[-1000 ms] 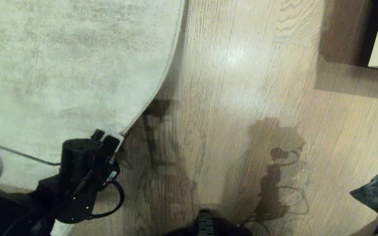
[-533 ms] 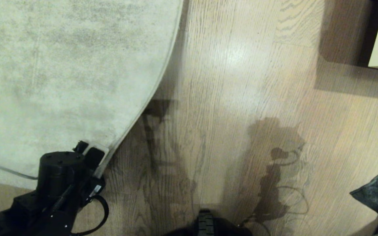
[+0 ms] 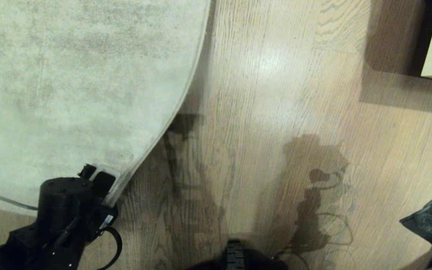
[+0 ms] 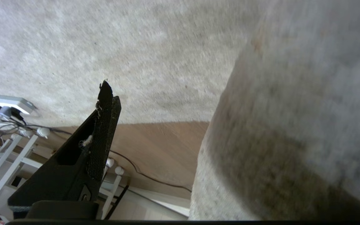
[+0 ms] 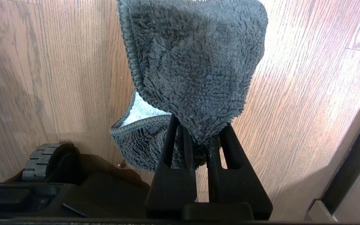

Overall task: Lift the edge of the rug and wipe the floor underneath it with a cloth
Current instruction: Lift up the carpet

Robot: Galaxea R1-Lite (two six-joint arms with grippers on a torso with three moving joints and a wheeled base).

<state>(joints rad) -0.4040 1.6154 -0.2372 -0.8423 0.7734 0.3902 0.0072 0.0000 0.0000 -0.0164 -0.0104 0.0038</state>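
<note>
Mottled pale grey-beige rug edge (image 3: 186, 93), light-brown dark-grained floor (image 3: 276, 93), dark grey-green cloth (image 5: 195, 65).

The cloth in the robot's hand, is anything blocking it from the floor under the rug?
No. The rug edge is raised off that floor. The open left gripper is at the rug edge and has lifted it. The right gripper holds the cloth.

No legible text or labels — none anywhere.

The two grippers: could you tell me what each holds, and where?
Right gripper pinches the cloth by one bunched edge. Left gripper, open at the rug edge, holds it up on one finger.
</note>
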